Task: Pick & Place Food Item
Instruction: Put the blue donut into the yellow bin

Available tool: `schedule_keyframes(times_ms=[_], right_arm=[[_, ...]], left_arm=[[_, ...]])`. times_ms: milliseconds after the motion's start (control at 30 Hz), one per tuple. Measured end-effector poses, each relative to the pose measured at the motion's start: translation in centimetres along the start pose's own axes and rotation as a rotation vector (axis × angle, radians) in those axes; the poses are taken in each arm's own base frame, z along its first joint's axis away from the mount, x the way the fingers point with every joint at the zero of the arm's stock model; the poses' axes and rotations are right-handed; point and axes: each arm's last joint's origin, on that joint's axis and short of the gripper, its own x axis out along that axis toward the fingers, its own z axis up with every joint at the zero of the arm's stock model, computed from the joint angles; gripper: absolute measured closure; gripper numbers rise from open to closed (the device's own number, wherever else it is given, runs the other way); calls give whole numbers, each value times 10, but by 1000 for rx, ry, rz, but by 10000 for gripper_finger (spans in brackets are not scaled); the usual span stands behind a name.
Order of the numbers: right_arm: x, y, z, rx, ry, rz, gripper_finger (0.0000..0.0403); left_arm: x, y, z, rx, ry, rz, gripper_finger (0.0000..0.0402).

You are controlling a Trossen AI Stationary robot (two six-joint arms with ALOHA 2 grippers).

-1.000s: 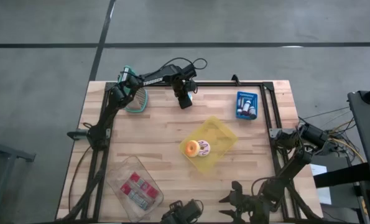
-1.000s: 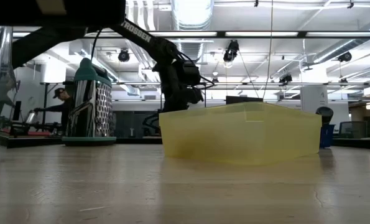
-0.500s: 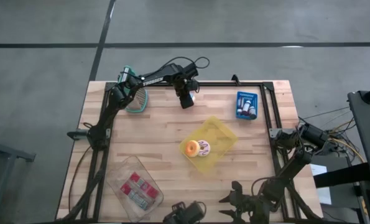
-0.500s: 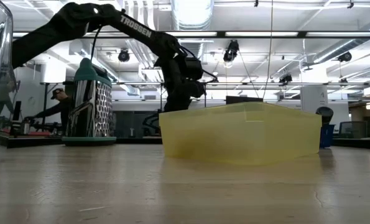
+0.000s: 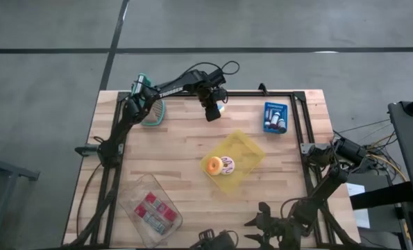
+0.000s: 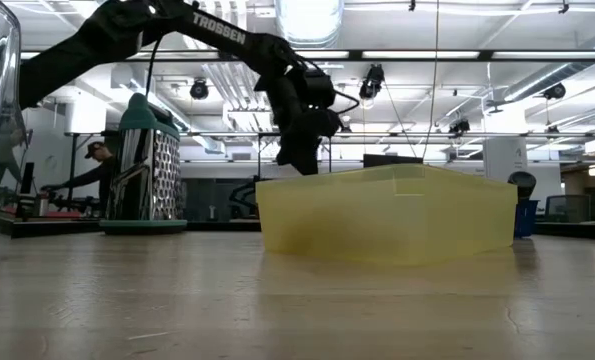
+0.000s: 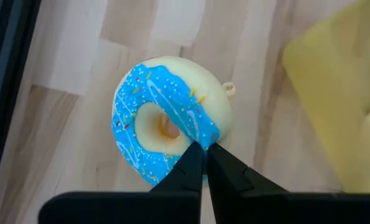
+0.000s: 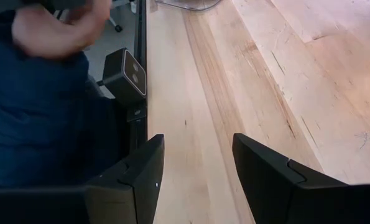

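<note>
Above the table's far edge, left hand (image 7: 203, 149) apparently pinches blue doughnut (image 7: 166, 127).

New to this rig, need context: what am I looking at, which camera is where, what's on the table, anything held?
Two dark robot arms work at a wooden table. One camera looks straight down, one sits at table height, and one rides on each wrist. The left end effector is shut on a blue-iced donut, near the far edge. The right end effector waits open at the near edge. On the table: a yellow bin holding two donuts, a grater, a blue box and a clear container.
</note>
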Motion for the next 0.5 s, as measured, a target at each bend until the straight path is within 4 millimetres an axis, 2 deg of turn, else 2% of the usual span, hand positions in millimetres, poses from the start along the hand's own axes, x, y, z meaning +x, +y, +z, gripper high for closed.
schedule_keyframes(times_ms=[500], right_arm=[[0,0,0,0,0,0,216]], left_arm=[[-20,-37,17,114,-43,-8,387]])
